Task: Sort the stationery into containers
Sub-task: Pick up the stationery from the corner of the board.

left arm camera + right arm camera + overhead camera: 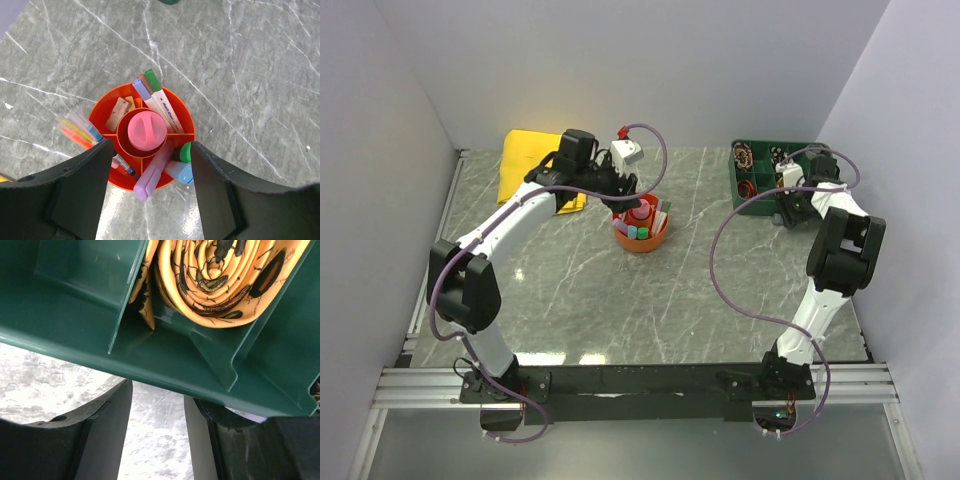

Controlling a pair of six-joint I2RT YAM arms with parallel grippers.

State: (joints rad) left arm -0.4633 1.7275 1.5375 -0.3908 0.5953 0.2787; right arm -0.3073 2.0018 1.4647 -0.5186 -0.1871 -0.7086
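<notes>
The orange organiser bowl [642, 246] stands mid-table and sits in the middle of the left wrist view [102, 107]. A pink-capped tube [146, 130] sits in its central cup. In the outer ring are a lilac stick [152, 172], a blue highlighter [181, 171], green- and lilac-capped markers [155, 87], a tan block [119, 112] and thin pens [80, 131]. My left gripper [620, 207] hovers open and empty well above the bowl. My right gripper [788, 212] is open and empty at the front wall of the green tray [157, 395].
A green divided tray [760, 182] at the back right holds rolled items, among them a yellow patterned roll [210, 285]. A folded yellow cloth [530, 160] lies at the back left, beside the left arm. White walls close in the table on three sides.
</notes>
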